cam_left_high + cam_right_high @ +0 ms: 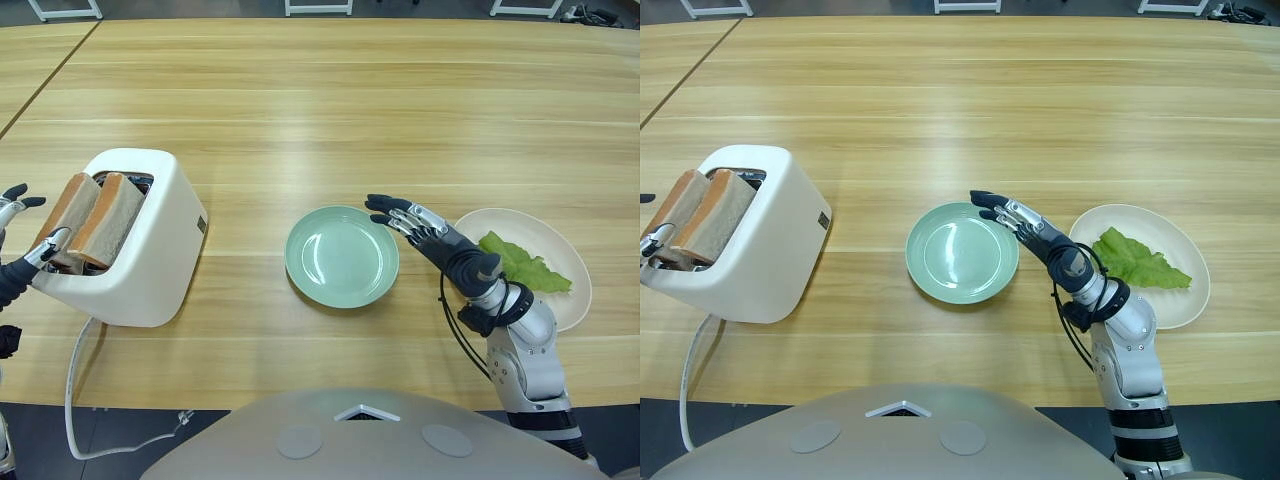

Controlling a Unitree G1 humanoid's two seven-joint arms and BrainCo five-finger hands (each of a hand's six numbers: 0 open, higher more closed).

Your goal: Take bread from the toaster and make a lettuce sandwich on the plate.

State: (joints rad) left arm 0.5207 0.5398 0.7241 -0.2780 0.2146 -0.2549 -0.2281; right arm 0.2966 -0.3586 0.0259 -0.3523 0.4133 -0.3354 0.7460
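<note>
Cable (70, 385) trails from under the toaster (160, 240) toward the near edge of the table (350, 120) on the left, curling back along that edge. On the right the right hand (430, 232) reaches in from the near side, slanting up and to the left; its fingers (392, 210) are stretched out straight and lie close together, holding nothing; their tips hang over the right rim of the green plate (335, 262), which sits in the middle of the table with nothing on it. The wrist and forearm behind that hand cover the near left part of the white plate (535, 230); this plate stands just beside the green one, on its right, the two apart by a narrow strip of wood; one lettuce leaf (525, 265) lies flat in it, its nearer end just beside the wrist. The toaster, white and rounded, stands well apart from both plates at the left, upright so that its slots face up; two bread slices (105, 215) stand side by side in the slots, sticking well out. The left hand (25, 262) is at the picture's left edge, against the lower corner of the outer slice; whether it grips that slice cannot be told. Beyond all this the tabletop runs back as long bare boards; a second tabletop meets it at the far left corner; white frame legs (318, 8) stand on the dark floor past the far edge.
</note>
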